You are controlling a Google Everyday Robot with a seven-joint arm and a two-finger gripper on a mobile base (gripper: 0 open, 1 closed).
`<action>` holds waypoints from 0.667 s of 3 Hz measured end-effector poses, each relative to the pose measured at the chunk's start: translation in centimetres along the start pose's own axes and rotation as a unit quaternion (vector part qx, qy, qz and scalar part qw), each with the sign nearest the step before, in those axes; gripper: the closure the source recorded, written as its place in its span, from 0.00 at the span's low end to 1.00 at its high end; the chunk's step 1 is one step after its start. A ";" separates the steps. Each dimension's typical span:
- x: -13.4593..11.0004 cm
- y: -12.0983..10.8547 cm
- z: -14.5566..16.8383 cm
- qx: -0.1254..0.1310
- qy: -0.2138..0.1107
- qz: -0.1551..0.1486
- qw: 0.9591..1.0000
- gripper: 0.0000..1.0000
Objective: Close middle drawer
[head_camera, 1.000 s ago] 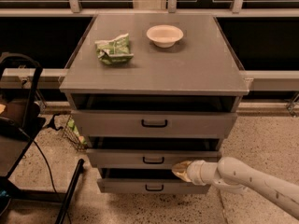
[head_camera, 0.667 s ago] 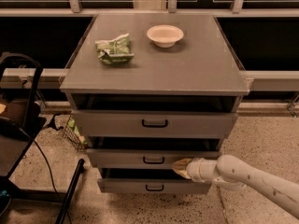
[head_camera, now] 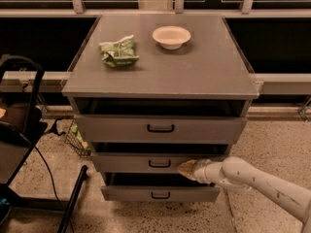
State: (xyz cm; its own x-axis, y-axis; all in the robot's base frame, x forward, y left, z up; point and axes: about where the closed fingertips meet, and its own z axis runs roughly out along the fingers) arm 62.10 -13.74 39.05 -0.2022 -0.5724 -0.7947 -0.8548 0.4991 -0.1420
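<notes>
The middle drawer [head_camera: 131,162] is a grey, low-fronted drawer with a small black bar handle [head_camera: 159,164], second of three in the grey cabinet [head_camera: 194,76]. It stands slightly pulled out, less than the top drawer [head_camera: 116,128] above it. My gripper [head_camera: 187,169] comes in from the right on a white arm [head_camera: 262,183] and its tip rests against the right part of the middle drawer's front, just right of the handle.
The bottom drawer [head_camera: 121,193] is pulled out a bit. On the cabinet top lie a green crumpled bag [head_camera: 118,51] and a white bowl [head_camera: 171,36]. A black cart with cables [head_camera: 19,130] stands at the left, on the speckled floor.
The gripper has stayed against the middle drawer's front, shifting mainly back toward the cabinet. The drawer sits a little further in than before.
</notes>
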 end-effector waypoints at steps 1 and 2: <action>0.0 0.2 0.0 0.000 0.000 0.000 1.000 1.00; -0.5 0.8 -0.3 -0.017 -0.003 0.003 1.000 1.00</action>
State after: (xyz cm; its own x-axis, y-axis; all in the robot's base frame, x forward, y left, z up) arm 61.35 -13.25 39.54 -0.2044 -0.5649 -0.7995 -0.8697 0.4797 -0.1166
